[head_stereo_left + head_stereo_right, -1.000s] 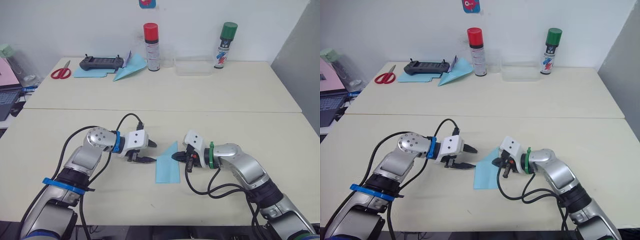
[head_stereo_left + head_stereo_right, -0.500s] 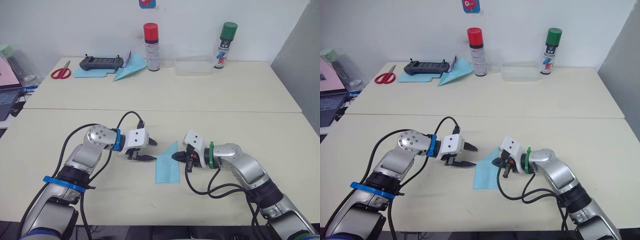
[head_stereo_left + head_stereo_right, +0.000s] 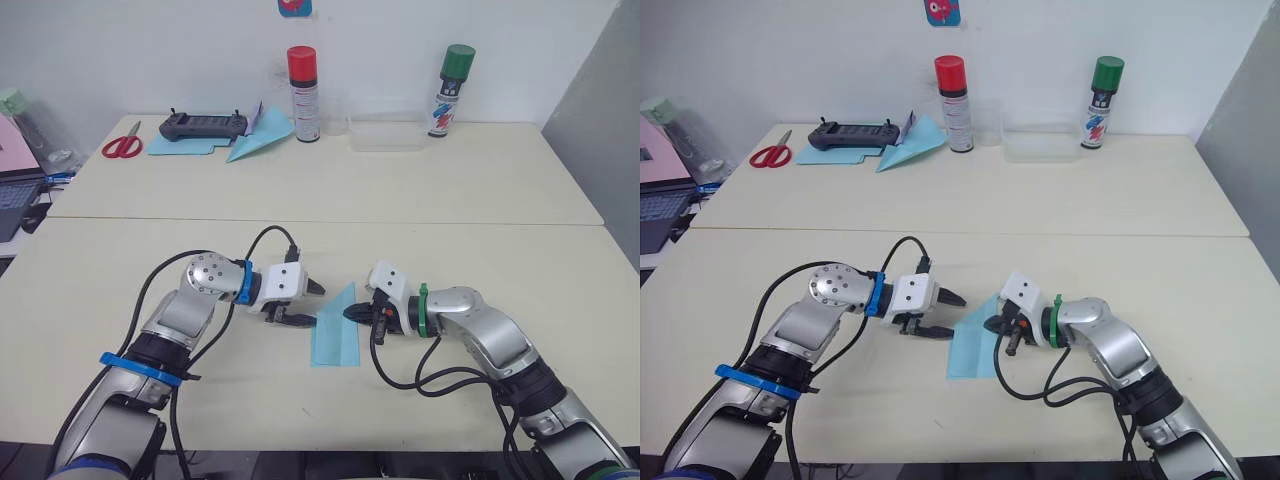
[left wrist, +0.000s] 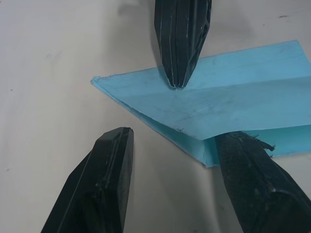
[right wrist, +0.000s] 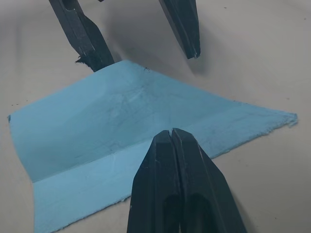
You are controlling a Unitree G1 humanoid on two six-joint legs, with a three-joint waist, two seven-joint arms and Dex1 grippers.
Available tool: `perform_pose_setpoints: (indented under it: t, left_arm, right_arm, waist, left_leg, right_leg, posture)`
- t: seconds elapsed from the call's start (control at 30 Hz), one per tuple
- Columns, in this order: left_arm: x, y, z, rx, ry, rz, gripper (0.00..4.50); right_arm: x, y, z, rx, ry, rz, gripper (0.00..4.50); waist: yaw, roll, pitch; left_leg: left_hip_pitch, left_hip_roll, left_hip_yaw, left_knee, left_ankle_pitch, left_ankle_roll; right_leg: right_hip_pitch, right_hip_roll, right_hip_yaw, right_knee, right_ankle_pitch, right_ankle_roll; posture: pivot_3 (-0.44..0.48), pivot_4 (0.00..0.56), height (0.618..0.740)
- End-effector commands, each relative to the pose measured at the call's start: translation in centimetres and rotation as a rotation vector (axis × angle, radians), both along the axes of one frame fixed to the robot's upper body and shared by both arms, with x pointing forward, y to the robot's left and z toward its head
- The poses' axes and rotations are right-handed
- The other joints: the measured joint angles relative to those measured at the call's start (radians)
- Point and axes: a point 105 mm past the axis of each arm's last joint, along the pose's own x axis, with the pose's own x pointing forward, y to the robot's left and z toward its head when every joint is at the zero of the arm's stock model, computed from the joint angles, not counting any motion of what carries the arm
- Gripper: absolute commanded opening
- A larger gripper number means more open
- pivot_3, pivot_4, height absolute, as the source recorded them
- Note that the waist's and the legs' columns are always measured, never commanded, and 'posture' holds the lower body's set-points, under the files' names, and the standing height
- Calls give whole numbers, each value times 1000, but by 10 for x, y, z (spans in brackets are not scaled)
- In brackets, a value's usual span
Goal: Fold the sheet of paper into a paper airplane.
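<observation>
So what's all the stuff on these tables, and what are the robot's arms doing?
Sheet of paper: one, light blue, folded, near table between the arms.
Paper dart: one, light blue, far table.
Flat sheet: one, light blue, under the controller.
Controller: one, black, far table.
Scissors: one, red handles.
Spray cans: red cap, green cap.
Clear box: one.
Left gripper: open, at the paper's edge.
Right gripper: shut, tip on the paper.

Silver arms, black cables, coloured bands
</observation>
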Motion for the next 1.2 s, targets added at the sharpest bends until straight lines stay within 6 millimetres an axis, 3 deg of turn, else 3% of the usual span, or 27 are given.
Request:
perform_pose_setpoints:
  t: [0.03, 0.2, 0.23, 0.33, 0.53, 0.57, 0.73, 0.87, 1.2]
  left_arm:
    - [-2, -9, 10, -17, -54, -64, 2923]
    - [-1, -7, 5, 29, -83, -109, 2923]
    - [0, -7, 5, 31, -88, -115, 2745]
    - [-1, -8, 4, 36, -92, -143, 2052]
    - [-3, -8, 1, 57, -94, -177, 173]
    - [-3, -9, 1, 55, -92, -178, 67]
    - [-1, -11, 3, 49, -103, -180, 67]
    - [-2, -15, 7, 25, -103, -179, 67]
    - [0, -14, 11, 50, -103, -155, 67]
  right_arm:
    - [4, -9, -6, -27, 14, -51, 0]
    - [5, -9, -5, -23, 14, -54, 0]
    - [5, -9, -5, -23, 14, -55, 0]
    - [4, -9, -5, -22, 15, -57, 0]
    - [4, -9, -5, -18, 16, -59, 0]
    - [5, -9, -3, -11, 14, -60, 0]
    - [15, -13, 13, 52, -23, -93, 0]
    - [24, -28, 32, 80, -61, -111, 0]
    - [21, -32, 31, 73, -73, -122, 0]
  waist:
    - [0, 0, 0]
    - [0, 0, 0]
    - [0, 0, 0]
    - [0, 0, 0]
    - [1, 0, 0]
    - [0, 0, 0]
    - [1, 0, 0]
    - [1, 0, 0]
    - [-2, 0, 0]
  left_leg:
    - [0, 0, 0, 0, 0, 0]
    - [0, 0, 0, 0, 0, 0]
    - [0, 0, 0, 0, 0, 0]
    - [0, 0, 0, 1, 0, 0]
    - [0, 0, 0, 1, 0, 0]
    - [0, 0, 0, 1, 0, 0]
    - [0, 0, 0, 1, 0, 0]
    - [0, 0, 0, 1, 0, 0]
    - [0, 0, 0, 1, 0, 0]
  right_leg:
    - [0, 0, 0, 0, 0, 0]
    - [0, 0, 0, 0, 0, 0]
    - [0, 0, 0, 1, 0, 0]
    - [0, 0, 0, 0, 0, 0]
    - [0, 0, 0, 0, 0, 0]
    - [0, 0, 0, 1, 0, 0]
    - [0, 0, 0, 1, 0, 0]
    - [0, 0, 0, 1, 0, 0]
    - [0, 0, 0, 1, 0, 0]
  posture:
    - [0, 150, 740]
    - [0, 150, 740]
    - [0, 150, 740]
    - [0, 150, 740]
    - [0, 150, 740]
    - [0, 150, 740]
    - [0, 150, 740]
    - [0, 150, 740]
    - [0, 150, 740]
